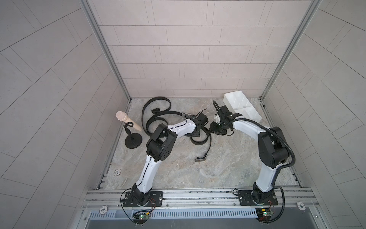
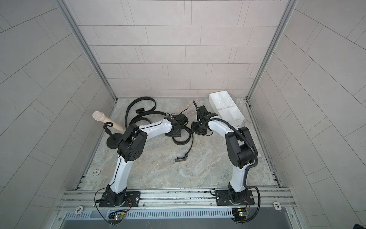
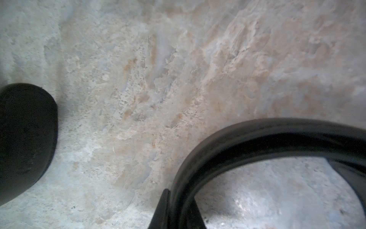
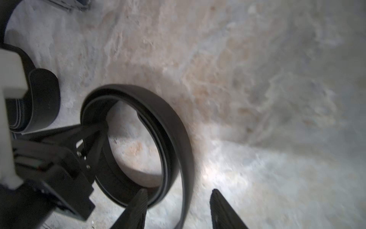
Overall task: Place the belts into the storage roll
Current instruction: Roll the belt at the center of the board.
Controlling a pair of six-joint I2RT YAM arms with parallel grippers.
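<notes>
In both top views, left gripper (image 1: 193, 134) clamped on coiled belt (image 1: 198, 143), right gripper (image 1: 215, 130) just beside the coil's edge, storage roll (image 1: 228, 101) beyond right gripper, bare table (image 1: 178, 168) behind both, left wrist view, fingers (image 3: 163, 210) pinching strap edge, right wrist view, jaws apart, outer strap between them, clear table beyond.

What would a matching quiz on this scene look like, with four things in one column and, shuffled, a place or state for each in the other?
Things:
1. white tray
2. black stand
3. left gripper
4. right gripper

Places or states:
a. open, a finger on each side of the coiled belt's outer strap
b. shut on the coiled belt
c. far right corner, no belt inside
d. near the left wall, carrying a beige microphone

Pairs: 1-c, 2-d, 3-b, 4-a
</notes>
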